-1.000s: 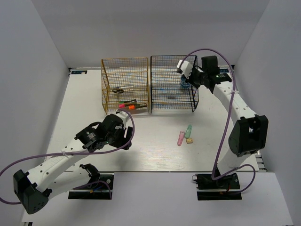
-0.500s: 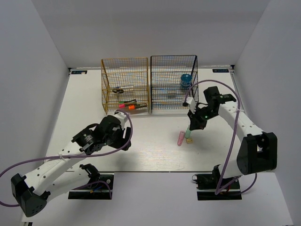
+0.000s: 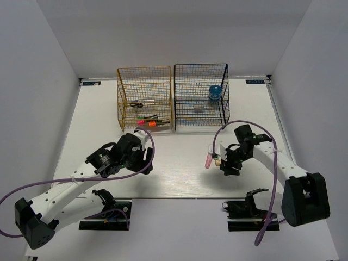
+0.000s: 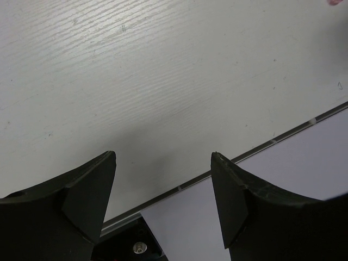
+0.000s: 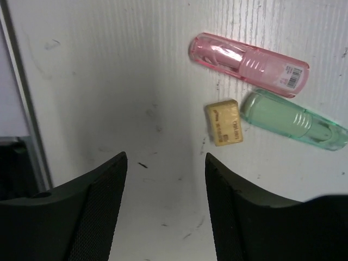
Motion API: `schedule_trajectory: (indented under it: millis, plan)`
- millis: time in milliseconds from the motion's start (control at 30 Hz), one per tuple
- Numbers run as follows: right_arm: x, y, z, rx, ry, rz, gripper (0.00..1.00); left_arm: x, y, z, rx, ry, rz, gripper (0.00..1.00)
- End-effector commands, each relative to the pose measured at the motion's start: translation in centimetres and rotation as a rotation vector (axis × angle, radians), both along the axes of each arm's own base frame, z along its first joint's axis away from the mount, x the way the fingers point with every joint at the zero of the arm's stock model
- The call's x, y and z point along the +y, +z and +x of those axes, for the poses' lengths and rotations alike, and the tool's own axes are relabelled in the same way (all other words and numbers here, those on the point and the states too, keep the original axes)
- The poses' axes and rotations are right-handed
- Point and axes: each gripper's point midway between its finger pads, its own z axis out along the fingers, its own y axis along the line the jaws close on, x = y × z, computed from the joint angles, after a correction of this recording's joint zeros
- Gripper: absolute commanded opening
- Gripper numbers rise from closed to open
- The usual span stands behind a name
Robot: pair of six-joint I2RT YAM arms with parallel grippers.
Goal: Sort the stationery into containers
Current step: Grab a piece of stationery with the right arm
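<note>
A pink stick (image 5: 249, 64), a green stick (image 5: 293, 119) and a small yellow eraser (image 5: 223, 123) lie together on the white table. My right gripper (image 5: 166, 157) hovers open just short of them with nothing between its fingers. From above, the pink stick (image 3: 208, 159) shows just left of the right gripper (image 3: 224, 162). The gold rack (image 3: 144, 98) holds scissors (image 3: 138, 103) and highlighters (image 3: 149, 123). In the black rack (image 3: 200, 96) sits a round blue jar (image 3: 215, 93). My left gripper (image 4: 163, 157) is open and empty above the table's near edge; from above the left gripper (image 3: 142, 157) is left of centre.
The table's near edge (image 4: 255, 149) and a black arm mount (image 4: 130, 244) show under the left gripper. White walls (image 3: 54, 65) close in both sides and the back. The two racks stand side by side at the back.
The right arm swung away from the black rack and down to the table beside the sticks. The blue jar stays in the black rack. The left arm has barely moved.
</note>
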Motion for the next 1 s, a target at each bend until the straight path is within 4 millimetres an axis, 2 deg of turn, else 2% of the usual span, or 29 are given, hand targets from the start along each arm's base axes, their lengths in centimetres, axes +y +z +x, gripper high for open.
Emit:
schedule_trajectory:
  millis: [0,133,233,333,567,700,967]
  plan:
    - [0.2,-0.2,4.9,-0.231,0.136,-0.021,0.62,-0.5,0.7,-0.1,-0.008,-0.002,-0.034,0.81]
    - [0.3,-0.9,7.1,-0.282,0.114,-0.039,0.62,0.0,0.5,-0.3,-0.01,-0.001,-0.021,0.81]
    - [0.6,-0.4,8.3,-0.297,0.104,-0.04,0.63,0.1,0.5,-0.4,-0.007,0.001,-0.017,0.81]
    - [0.6,-0.9,8.4,-0.253,0.102,-0.051,0.63,0.1,0.3,-0.5,-0.003,-0.005,-0.014,0.81]
    - [0.8,-1.3,6.4,-0.153,0.153,-0.043,0.59,0.3,0.2,-0.4,-0.011,-0.001,-0.013,0.81]
    - [0.8,-1.4,5.4,-0.079,0.167,-0.04,0.52,0.2,0.2,-0.5,-0.006,-0.007,-0.012,0.81]
    - [1.0,-2.4,5.2,-0.057,0.143,-0.044,0.52,0.2,0.2,-0.5,-0.008,-0.009,-0.015,0.81]
